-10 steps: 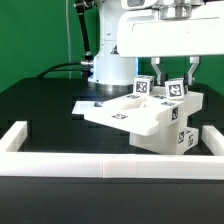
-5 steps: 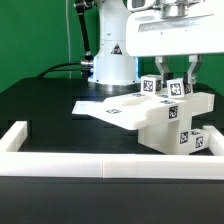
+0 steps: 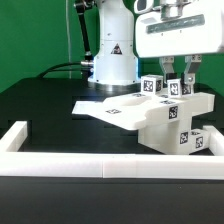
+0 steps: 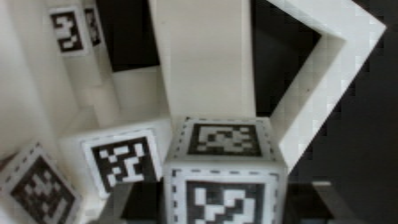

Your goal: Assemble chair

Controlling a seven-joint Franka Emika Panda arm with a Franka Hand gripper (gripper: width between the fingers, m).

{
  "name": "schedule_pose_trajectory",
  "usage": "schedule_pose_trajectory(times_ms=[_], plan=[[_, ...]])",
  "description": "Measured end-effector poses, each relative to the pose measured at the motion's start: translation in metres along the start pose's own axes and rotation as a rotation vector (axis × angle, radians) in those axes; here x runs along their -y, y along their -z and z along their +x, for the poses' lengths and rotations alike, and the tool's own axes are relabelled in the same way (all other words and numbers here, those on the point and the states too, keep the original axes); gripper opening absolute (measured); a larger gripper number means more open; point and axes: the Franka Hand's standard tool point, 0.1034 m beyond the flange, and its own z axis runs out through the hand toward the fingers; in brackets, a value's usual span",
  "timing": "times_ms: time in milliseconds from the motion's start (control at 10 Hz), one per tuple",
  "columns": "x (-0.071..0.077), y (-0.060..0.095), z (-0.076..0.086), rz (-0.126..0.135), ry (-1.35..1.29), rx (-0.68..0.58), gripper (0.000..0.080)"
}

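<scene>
Pincer (image 3: 178,80) clamped on a tagged square nut (image 3: 174,88) atop the chair (image 3: 150,118). Rigid, light, smooth plastic; likely slippery, best gripped across flat nut faces.

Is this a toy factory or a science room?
More likely a science room, a robot test bench I think. A white robot arm works on a black table fenced by a low white wall, with a green backdrop behind. The little white chair wears square black-and-white tags for cameras.
</scene>
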Motion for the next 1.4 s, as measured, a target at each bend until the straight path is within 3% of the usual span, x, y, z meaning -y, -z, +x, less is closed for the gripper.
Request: schedule_pose_trajectory(times_ms=[500, 800, 900, 1000, 1100, 1400], plan=[[0.0036, -0.0033, -0.0054, -0.006, -0.207, 0.005, 0.0287], [0.0034, -0.0033, -0.0050, -0.006, -0.159, 0.004, 0.0288], [0.0025, -0.0034, -0.0040, -0.008, -0.048, 0.006, 0.0500], [0.0024, -0.0034, -0.0043, -0.010, 0.016, 0.009, 0.0500], [0.0027, -0.0029, -0.0031, -0.006, 0.122, 0.007, 0.0620], [0.0039, 0.0018, -0.0032, 0.007, 0.268, 0.004, 0.0647]])
